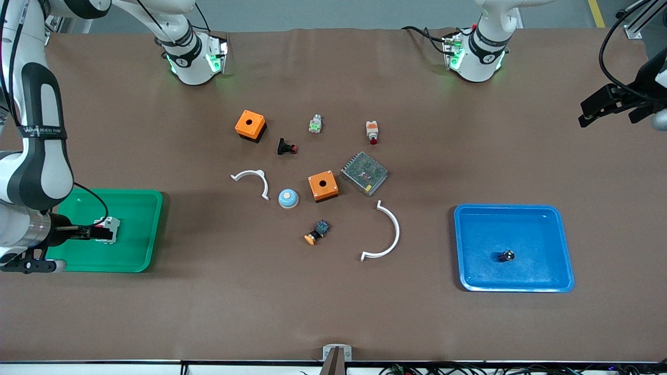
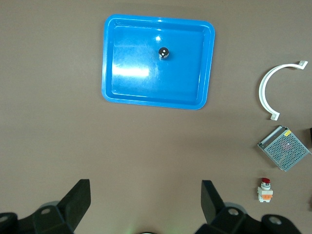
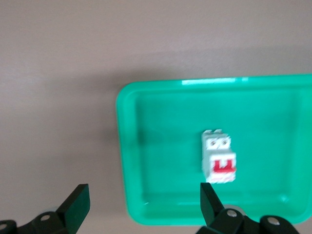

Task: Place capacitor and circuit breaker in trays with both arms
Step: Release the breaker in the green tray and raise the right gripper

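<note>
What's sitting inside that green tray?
The green tray holds only the circuit breaker, a white block with red levers facing up. The open right gripper hangs over it and hides part of the tray floor in the front view.

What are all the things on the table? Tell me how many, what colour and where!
Small white circuit breaker with red levers: 1, in the green tray.
Green plastic tray: 1, at the right arm's end.
Tiny black capacitor with silvery top: 1, in the blue tray.
Blue plastic tray: 1, at the left arm's end.
Orange boxes with round holes: 2, mid-table.
White curved strips: 2, mid-table.
Metal mesh box: 1, silver, beside an orange box.
Blue dome: 1, mid-table.
Small button parts: 4, mixed colours, scattered mid-table.
Left gripper: open, high over bare table.
Right gripper: open, over the green tray's edge.
</note>
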Action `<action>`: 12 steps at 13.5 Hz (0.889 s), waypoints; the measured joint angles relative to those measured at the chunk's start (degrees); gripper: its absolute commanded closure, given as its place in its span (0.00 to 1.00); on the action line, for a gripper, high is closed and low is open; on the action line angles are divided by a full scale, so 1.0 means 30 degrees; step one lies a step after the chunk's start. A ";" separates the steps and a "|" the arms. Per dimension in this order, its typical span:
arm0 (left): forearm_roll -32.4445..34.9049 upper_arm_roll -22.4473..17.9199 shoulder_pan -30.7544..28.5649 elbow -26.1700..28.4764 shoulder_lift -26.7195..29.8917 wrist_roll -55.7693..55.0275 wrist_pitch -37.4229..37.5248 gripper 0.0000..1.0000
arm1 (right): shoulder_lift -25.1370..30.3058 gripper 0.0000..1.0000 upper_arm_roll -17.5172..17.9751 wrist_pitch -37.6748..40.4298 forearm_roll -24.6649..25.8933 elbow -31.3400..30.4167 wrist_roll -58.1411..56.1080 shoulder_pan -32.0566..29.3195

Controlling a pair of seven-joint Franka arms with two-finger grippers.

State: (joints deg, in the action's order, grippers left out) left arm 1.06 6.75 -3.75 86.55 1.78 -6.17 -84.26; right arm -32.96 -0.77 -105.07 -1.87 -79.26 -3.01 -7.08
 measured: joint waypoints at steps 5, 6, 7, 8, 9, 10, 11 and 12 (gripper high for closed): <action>0.0000 0.0010 0.0024 0.0203 -0.0003 0.0000 0.0110 0.00 | 0.2793 0.00 0.0015 0.4201 0.0001 0.0319 0.1020 0.0948; -0.0001 0.0010 0.0025 0.0213 -0.0003 0.0000 0.0145 0.00 | 0.3367 0.00 0.0009 0.4724 0.0002 0.0321 0.0809 0.0947; -0.0001 0.0010 0.0025 0.0218 -0.0003 0.0000 0.0172 0.00 | 0.3854 0.00 0.0018 0.5075 0.0004 0.0320 0.0695 0.0950; -0.0001 0.0010 0.0026 0.0218 -0.0003 0.0000 0.0194 0.00 | 0.4203 0.00 0.0034 0.5291 0.0005 0.0321 0.0640 0.0958; -0.0001 0.0010 0.0027 0.0217 -0.0003 0.0000 0.0203 0.00 | 0.4410 0.00 0.0035 0.5317 0.0006 0.0354 0.0627 0.0963; -0.0001 0.0010 0.0026 0.0216 -0.0002 0.0000 0.0209 0.00 | 0.4470 0.00 0.0028 0.5309 0.0023 0.0557 0.0627 0.0962; -0.0001 0.0010 0.0026 0.0218 -0.0001 0.0000 0.0217 0.00 | 0.4472 0.00 0.0025 0.5311 0.0055 0.0842 0.0617 0.0962; -0.0001 0.0013 0.0028 0.0231 -0.0002 0.0000 0.0234 0.00 | 0.4474 0.00 0.0032 0.5343 0.0155 0.1084 0.0578 0.0966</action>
State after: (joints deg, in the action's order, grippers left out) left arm 1.06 6.79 -3.67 87.25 1.77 -6.17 -83.56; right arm -19.53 -0.67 -89.05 -1.41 -76.01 -1.28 -4.18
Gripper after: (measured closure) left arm 0.000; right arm 0.000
